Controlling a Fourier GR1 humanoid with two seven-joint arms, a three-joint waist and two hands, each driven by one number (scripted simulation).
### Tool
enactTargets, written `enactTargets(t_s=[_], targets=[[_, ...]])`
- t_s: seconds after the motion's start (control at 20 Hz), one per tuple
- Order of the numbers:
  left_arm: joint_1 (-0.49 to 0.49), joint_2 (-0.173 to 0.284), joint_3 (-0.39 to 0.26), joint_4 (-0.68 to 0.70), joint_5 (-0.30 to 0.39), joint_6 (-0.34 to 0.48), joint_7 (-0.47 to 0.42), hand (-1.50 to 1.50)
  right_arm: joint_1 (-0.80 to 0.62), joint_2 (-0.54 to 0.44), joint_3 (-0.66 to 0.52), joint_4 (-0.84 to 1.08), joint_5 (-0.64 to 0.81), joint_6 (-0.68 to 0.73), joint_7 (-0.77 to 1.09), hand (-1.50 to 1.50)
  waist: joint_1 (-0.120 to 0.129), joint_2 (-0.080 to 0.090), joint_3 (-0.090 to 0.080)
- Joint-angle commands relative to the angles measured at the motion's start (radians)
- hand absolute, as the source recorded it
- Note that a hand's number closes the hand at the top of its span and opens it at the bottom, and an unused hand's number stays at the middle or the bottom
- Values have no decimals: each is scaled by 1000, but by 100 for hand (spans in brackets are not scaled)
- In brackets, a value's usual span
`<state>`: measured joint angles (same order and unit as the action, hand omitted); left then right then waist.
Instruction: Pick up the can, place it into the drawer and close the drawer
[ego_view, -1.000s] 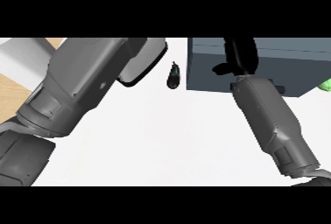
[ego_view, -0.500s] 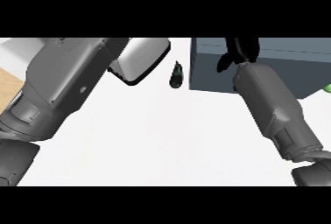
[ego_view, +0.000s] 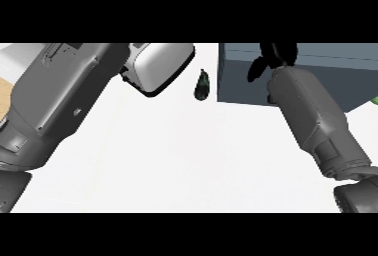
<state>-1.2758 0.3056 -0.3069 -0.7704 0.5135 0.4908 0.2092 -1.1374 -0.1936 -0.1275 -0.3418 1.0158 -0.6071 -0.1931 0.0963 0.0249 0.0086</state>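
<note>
The right forearm (ego_view: 314, 115) slants up across the white worktop (ego_view: 192, 160) to the grey drawer (ego_view: 325, 65), where the right hand (ego_view: 269, 57) shows only as dark fingers over the drawer's top; whether they grip anything I cannot tell. The left forearm (ego_view: 66, 100) lies well left of the drawer, its hand hidden. A small dark object lies just left of the drawer. No can or writing shows.

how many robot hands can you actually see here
1. The right hand shows at the top right, dark fingers over the grey drawer unit. The left hand lies past the top edge; only its forearm shows at the left.
</note>
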Motion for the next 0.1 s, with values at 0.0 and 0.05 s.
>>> enactTargets(t_s=[0.0, 0.05], targets=[[78, 22, -9, -80, -2, -1, 6, -150, -81, 4, -73, -21, -78, -21, -41, -150, 27, -13, -7], [67, 38, -21, -97, -6, -18, 33, -150, -69, 31, -83, -10, -85, -47, -31, -150, 38, -11, -6]])
